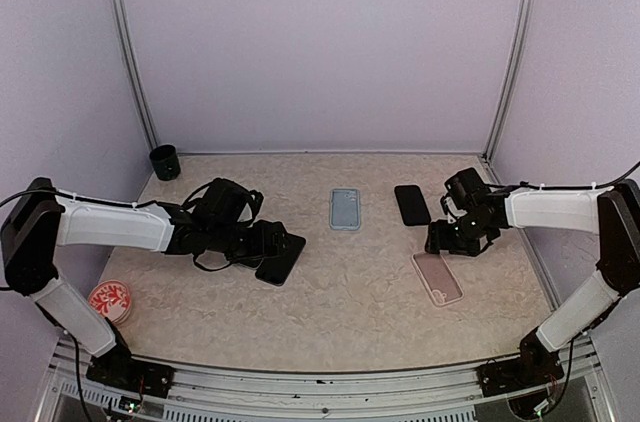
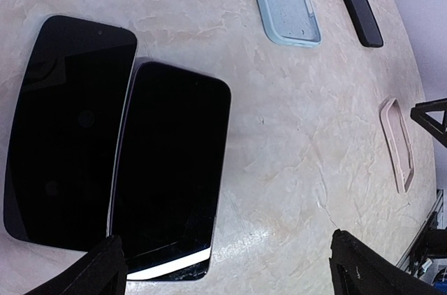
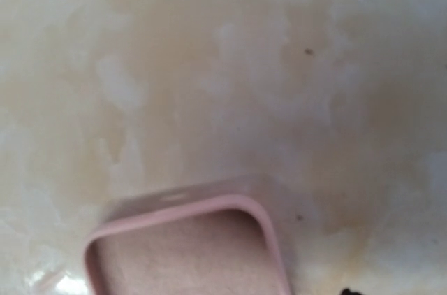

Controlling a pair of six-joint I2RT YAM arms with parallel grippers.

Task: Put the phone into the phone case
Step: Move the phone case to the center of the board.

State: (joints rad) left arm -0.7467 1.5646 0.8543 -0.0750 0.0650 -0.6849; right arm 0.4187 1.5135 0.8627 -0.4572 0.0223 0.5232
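Two phones lie flat on the table [image 1: 350,322], side by side in the centre-left of the top view: a black phone [image 2: 70,134] and a silver-edged phone [image 2: 171,176], long edges touching or near enough. The left gripper [image 2: 234,275] hangs right over them with its fingers spread wide and nothing in them. Either phone looks like a stiff, fairly dense slab with a glossy glass face, so it's probably slippery and not something to drop or scrape. Best bet is pinching across the two long edges around the middle. Lying flat with a neighbour against one side makes that awkward, so it may need sliding apart first. Places it could go: a blue case [image 1: 345,208] in the middle of the top view, a pink case [image 1: 437,278] at lower right with its open side up, and a black slab [image 1: 411,204] that could be a case or another phone, can't tell. The cases look light and rubbery, so they'd likely skate around unless pinned. The right gripper [image 1: 438,238] sits just above the pink case's upper end, and its fingers are part open. No brand, logo or readable writing anywhere.
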